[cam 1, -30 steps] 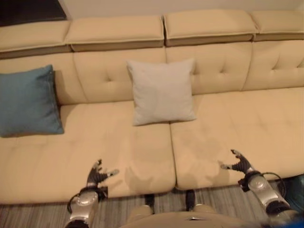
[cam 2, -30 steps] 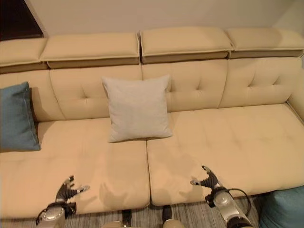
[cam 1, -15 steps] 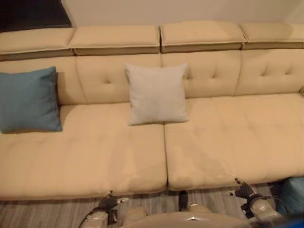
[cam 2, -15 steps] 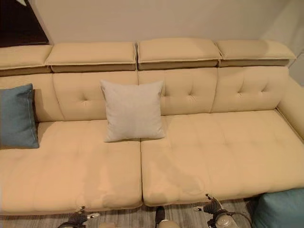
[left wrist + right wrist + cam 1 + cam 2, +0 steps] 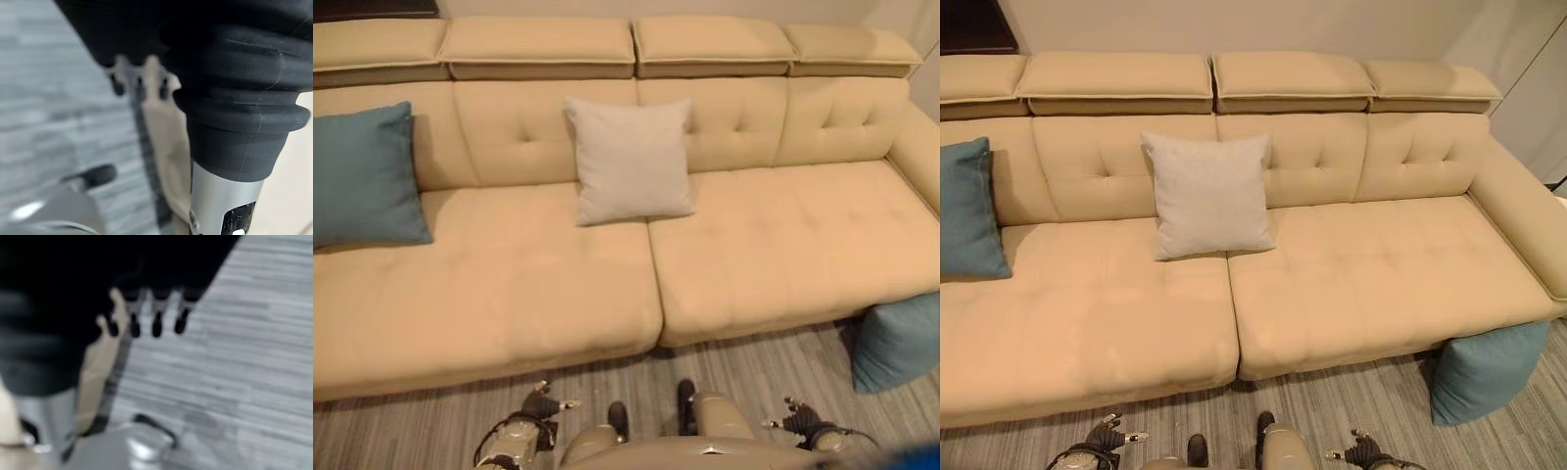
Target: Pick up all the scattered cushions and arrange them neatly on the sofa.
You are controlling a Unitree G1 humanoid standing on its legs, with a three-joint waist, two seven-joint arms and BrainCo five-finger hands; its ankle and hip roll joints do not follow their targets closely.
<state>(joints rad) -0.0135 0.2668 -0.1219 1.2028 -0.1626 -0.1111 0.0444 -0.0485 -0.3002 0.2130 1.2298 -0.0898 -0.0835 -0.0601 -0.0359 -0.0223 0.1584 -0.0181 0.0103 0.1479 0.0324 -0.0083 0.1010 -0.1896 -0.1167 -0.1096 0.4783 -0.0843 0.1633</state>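
No text, label, number or sign can be read anywhere in these views. The long beige tufted fabric sofa [image 5: 1332, 274], the pale grey square cushion [image 5: 1209, 194] and the teal square cushions [image 5: 967, 211] all have plain, unprinted surfaces, and the grey striped floor [image 5: 1351, 411] carries no markings.

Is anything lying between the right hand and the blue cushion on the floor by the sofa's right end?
Nothing visible does. The blue cushion leans against the sofa front, and only bare striped floor separates it from the right hand, which holds nothing.
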